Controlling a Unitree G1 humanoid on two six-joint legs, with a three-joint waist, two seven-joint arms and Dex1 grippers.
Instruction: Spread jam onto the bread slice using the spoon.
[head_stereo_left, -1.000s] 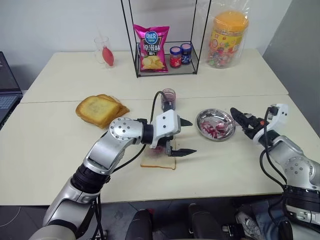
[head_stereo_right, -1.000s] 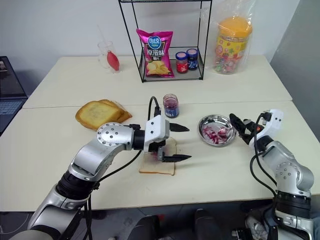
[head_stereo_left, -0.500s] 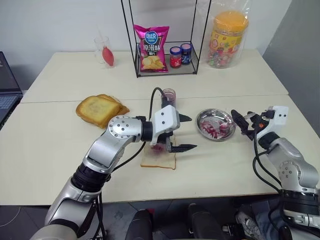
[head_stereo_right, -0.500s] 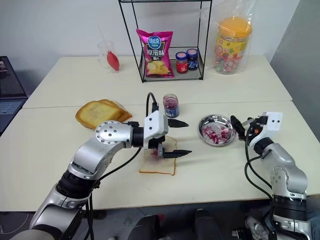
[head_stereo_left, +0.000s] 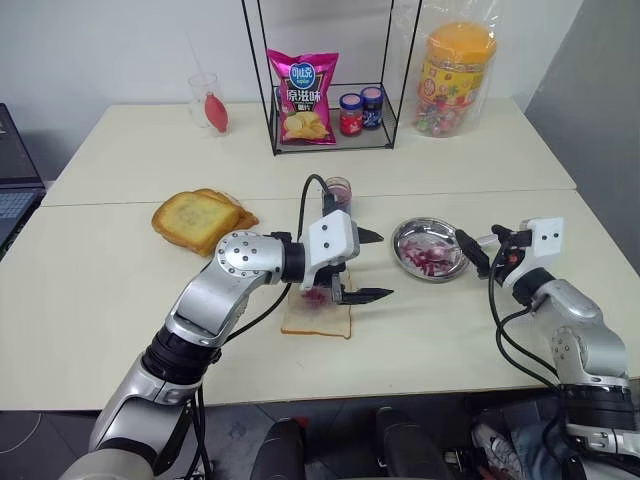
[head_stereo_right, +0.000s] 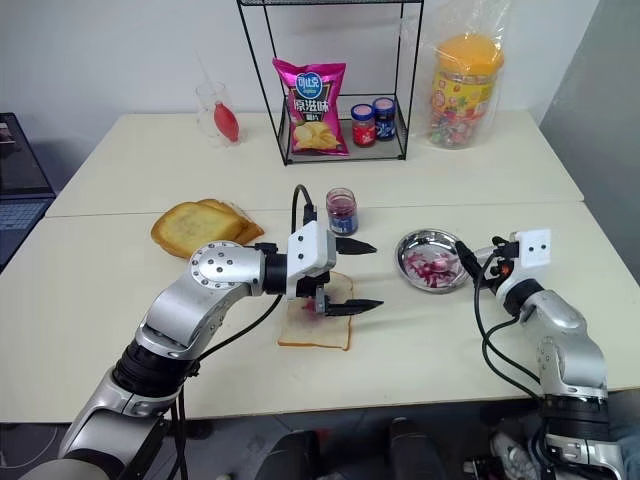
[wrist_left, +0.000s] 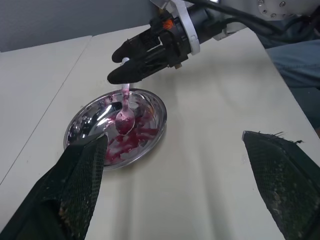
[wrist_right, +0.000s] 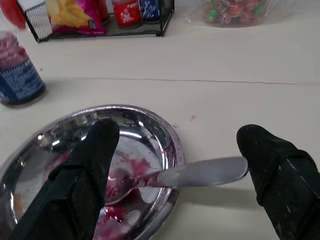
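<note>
The spoon (wrist_right: 200, 172) lies with its bowl down in the steel dish (head_stereo_left: 397, 245), among smears of jam (wrist_right: 130, 167), and its handle rests across the dish's rim on the side away from the jam jar (head_stereo_left: 338, 195). The right gripper (head_stereo_left: 470, 252) sits at that same side of the dish. Its fingers are spread wide on either side of the handle and do not touch it, so nothing is in its hold.

The bread slice (head_stereo_left: 318, 320) lies flat on the surface (head_stereo_left: 450, 330), on the other side of the dish and nearer the robot than the jar, with a purplish smear at its centre. The left gripper (head_stereo_left: 386, 265) hangs well above the slice, between it and the dish. Its fingers are also wide apart and empty.

The spoon looks light, stiff and thin, and probably slick: polished metal, with jam running up the neck (the bowl end is the sticky part). The clean flat stretch of handle outside the rim seems the place to pinch it, across its width. A grip too near the tip could let it swivel. The slice is soft and will likely dent or tear under a hard stroke, and being light it may slide unless held at the crust.
</note>
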